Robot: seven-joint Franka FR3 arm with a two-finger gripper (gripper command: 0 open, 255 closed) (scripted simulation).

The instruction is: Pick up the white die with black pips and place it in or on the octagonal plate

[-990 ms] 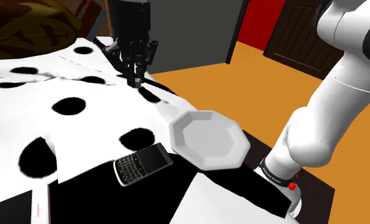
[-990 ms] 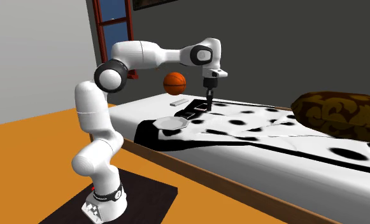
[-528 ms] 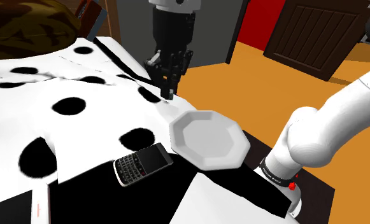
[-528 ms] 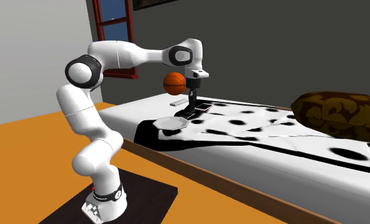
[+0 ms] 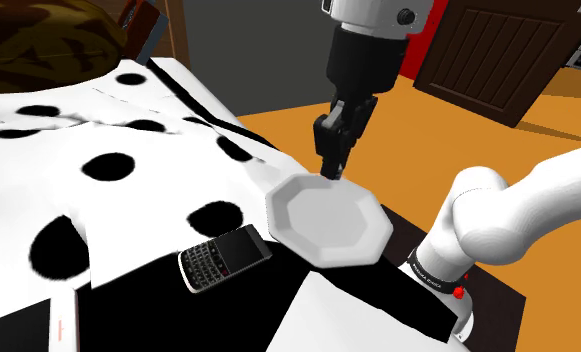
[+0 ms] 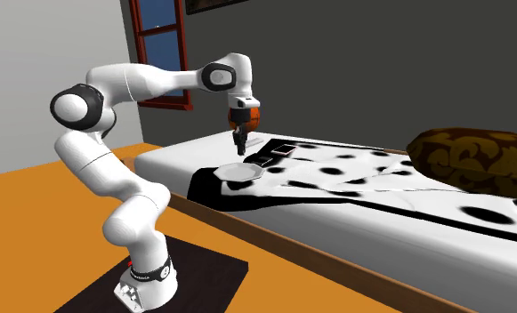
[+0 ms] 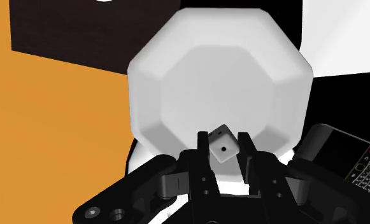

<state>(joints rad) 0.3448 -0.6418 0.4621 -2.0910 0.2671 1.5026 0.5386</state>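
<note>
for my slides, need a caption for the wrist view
End effector clasps a white die over the white octagonal plate, a black phone beside it.

You are looking into a bedroom in a home. A bed (image 6: 363,197) in a white cover with black spots is filling the scene, its wooden side rail (image 6: 274,238) running along the near edge. A mottled brown pillow (image 6: 465,153) is lying at the second exterior view's right. A red-framed window (image 6: 158,36) is sitting in the far wall, and an orange floor (image 6: 43,222) is spreading below. A dark panelled door (image 5: 488,50) is standing far off. A phone (image 5: 223,258) and an octagonal plate (image 5: 328,222) are lying on the cover.
</note>
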